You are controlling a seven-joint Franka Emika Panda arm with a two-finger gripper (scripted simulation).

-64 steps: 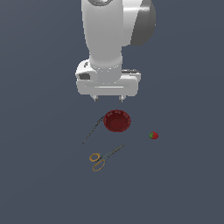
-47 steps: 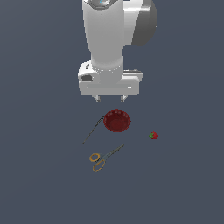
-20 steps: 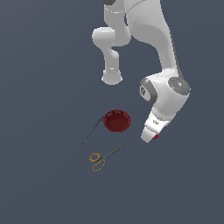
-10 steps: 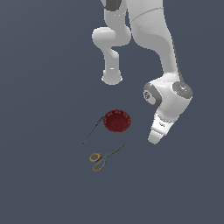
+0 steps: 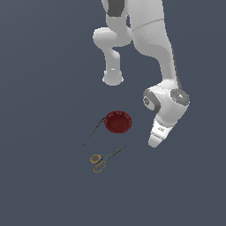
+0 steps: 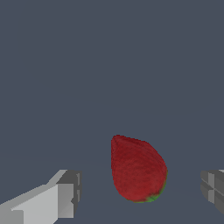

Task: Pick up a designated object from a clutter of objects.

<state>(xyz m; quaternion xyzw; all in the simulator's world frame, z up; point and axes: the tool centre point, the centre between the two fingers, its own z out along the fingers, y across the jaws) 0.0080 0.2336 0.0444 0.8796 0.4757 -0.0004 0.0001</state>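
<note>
Claw (image 6: pixel 140 192) fingers stand apart in the wrist view, one pale grey finger (image 6: pixel 52 199) on one side and the other at the far edge, with the small red strawberry with a green top (image 6: pixel 138 170) lying on the dark grey bench (image 6: pixel 109 65) between them, touching neither. In the exterior view the white arm (image 5: pixel 165 103) hides the strawberry; its lowered tip sits toward the exterior view's right of the dark red fluted bowl (image 5: pixel 118 122). A thin dark rod (image 5: pixel 93 132) touches the bowl's other side, and yellow-handled scissors (image 5: pixel 103 160) lie nearby.
</note>
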